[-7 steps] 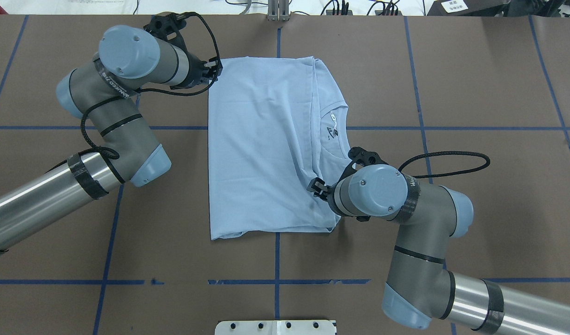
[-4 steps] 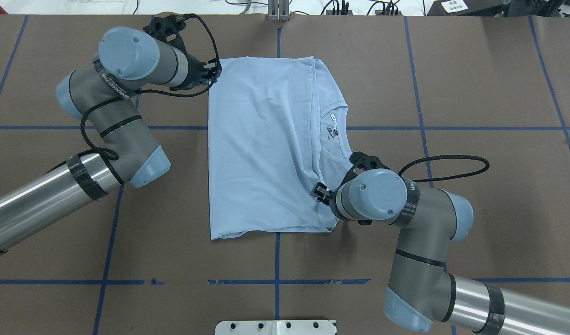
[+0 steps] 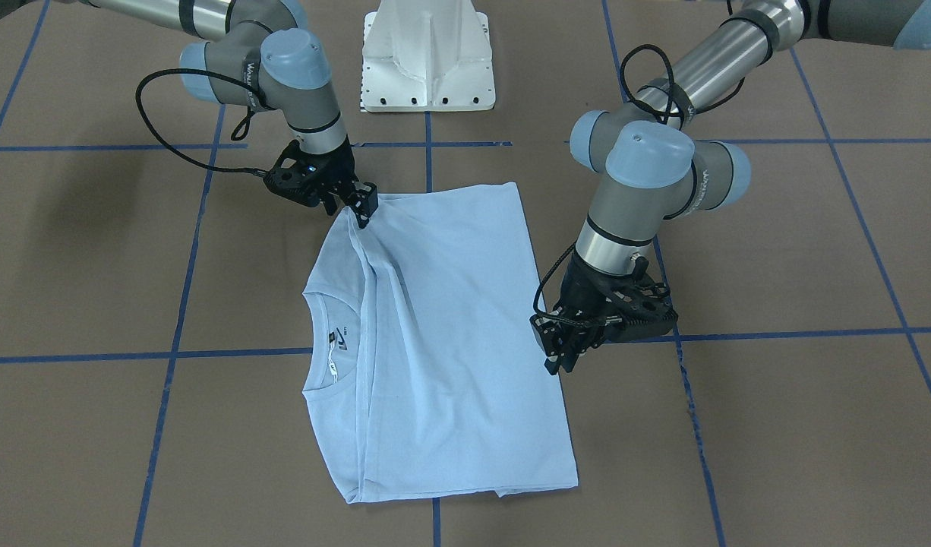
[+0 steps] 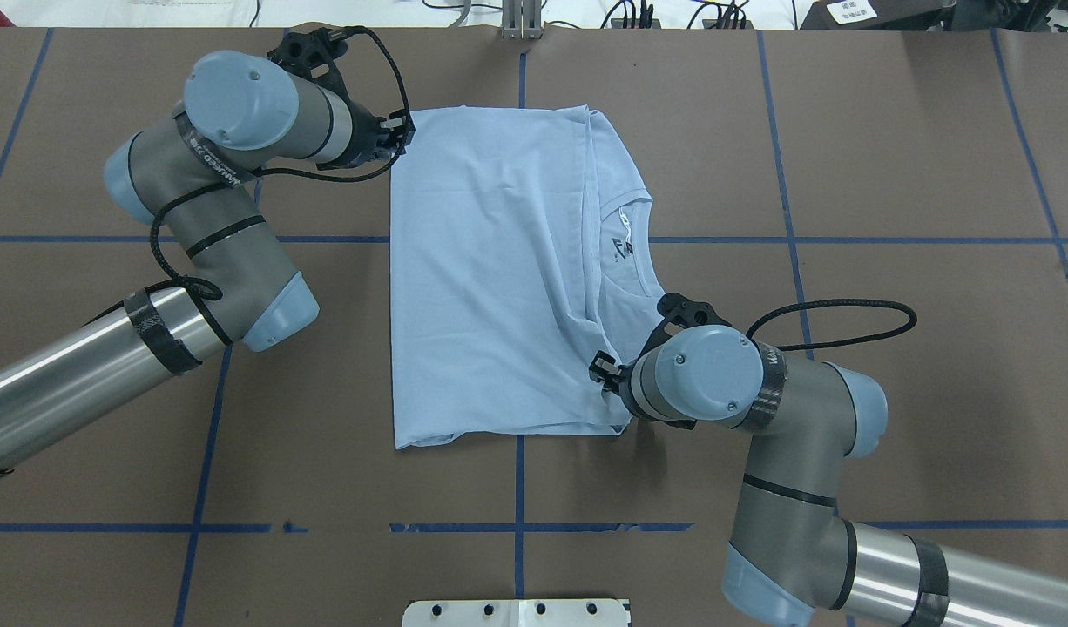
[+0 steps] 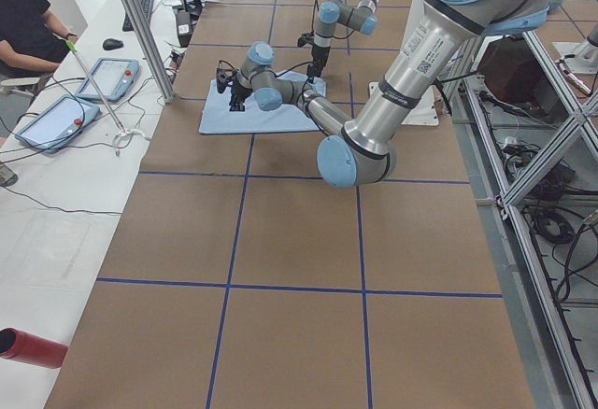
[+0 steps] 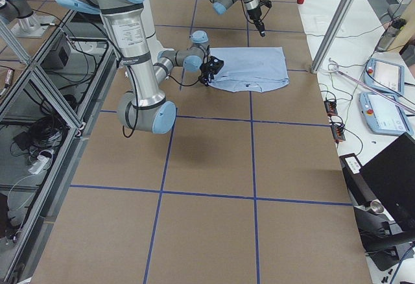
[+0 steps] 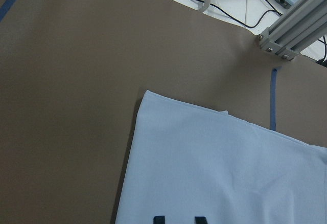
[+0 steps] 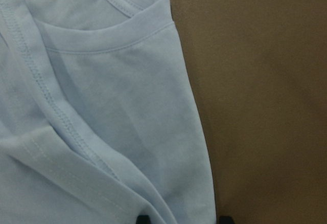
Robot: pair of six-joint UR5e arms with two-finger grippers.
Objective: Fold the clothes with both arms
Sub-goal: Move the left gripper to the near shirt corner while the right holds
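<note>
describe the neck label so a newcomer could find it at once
On the brown table with blue tape lines lies one folded light blue T-shirt. Its round collar opens at the edge on the robot's right. The label is the small dark mark inside that opening, the cloth around it plain blue.

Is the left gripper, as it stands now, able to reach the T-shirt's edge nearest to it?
Probably yes. The left gripper hangs open over that edge of the T-shirt, and nothing lies between them; the right gripper is at the opposite side.
</note>
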